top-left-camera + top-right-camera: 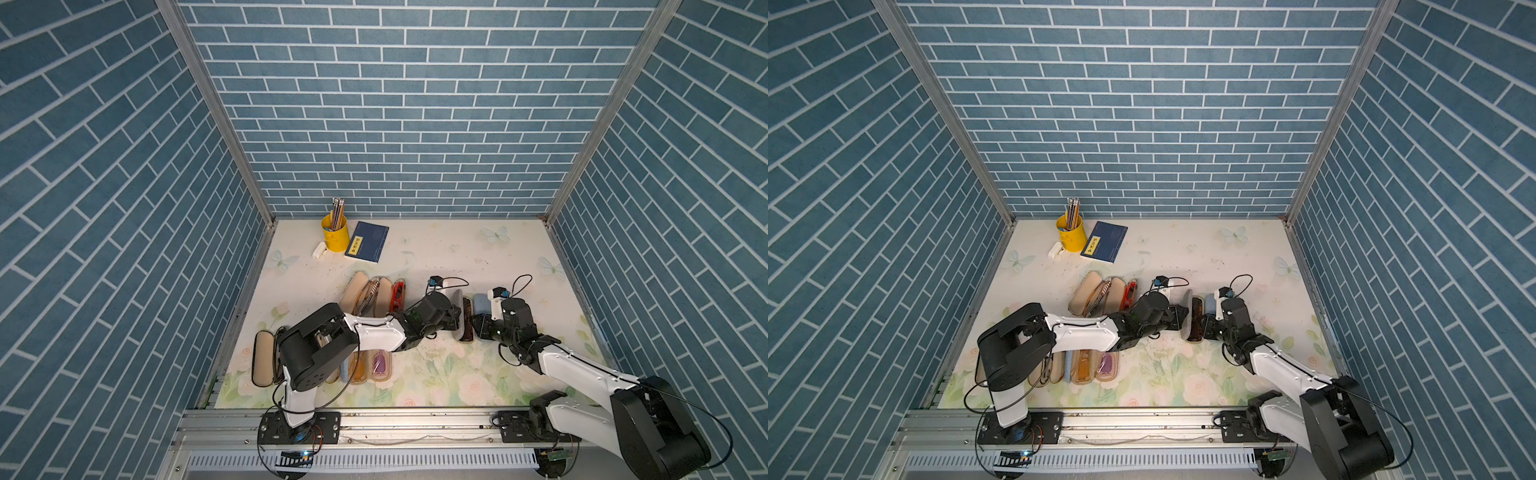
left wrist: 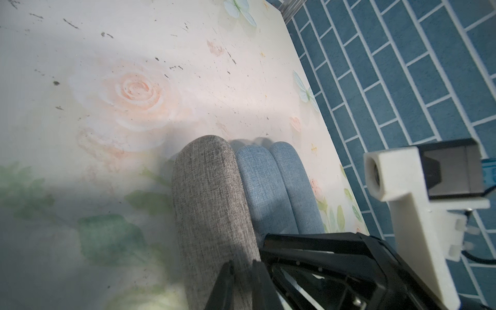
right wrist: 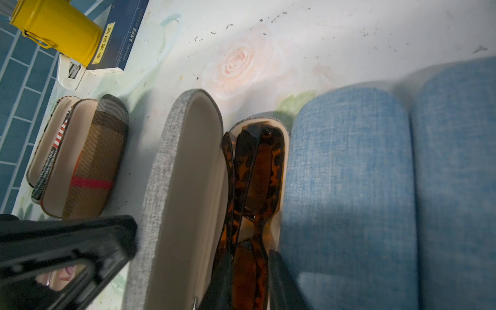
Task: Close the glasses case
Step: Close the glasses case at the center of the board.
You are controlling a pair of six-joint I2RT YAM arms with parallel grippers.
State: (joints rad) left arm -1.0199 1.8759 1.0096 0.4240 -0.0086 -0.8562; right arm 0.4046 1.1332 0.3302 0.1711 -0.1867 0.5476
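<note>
At the far left of the table [image 1: 457, 249] a yellow cup [image 1: 334, 237] of pencils stands by the back wall, with a blue book [image 1: 368, 242] just beside it. Nearer the middle lies an open plaid case [image 3: 91, 161].

The left gripper [image 2: 243, 268] reaches in from the left. Its fingers are nearly shut. Their tips rest against the grey fabric outside of the lid [image 2: 212, 201].

The grey case [image 3: 259, 116] sits right of centre on the table, between the two grippers. It is open: the lid stands raised on its left side, and its cream lining shows in the right wrist view. Tortoiseshell glasses [image 3: 255, 171] lie folded in the lower half.

The right gripper [image 3: 249, 255] comes in from the right at the near end of the case. Its fingers stand a little apart and straddle the lower half. One finger [image 3: 224, 279] is at the hinge side against the glasses' rim. The other is at the outer wall, wedged next to the blue case [image 3: 349, 188]. The glasses lie between them.

The blue case lies shut, touching the grey one along its right side.
</note>
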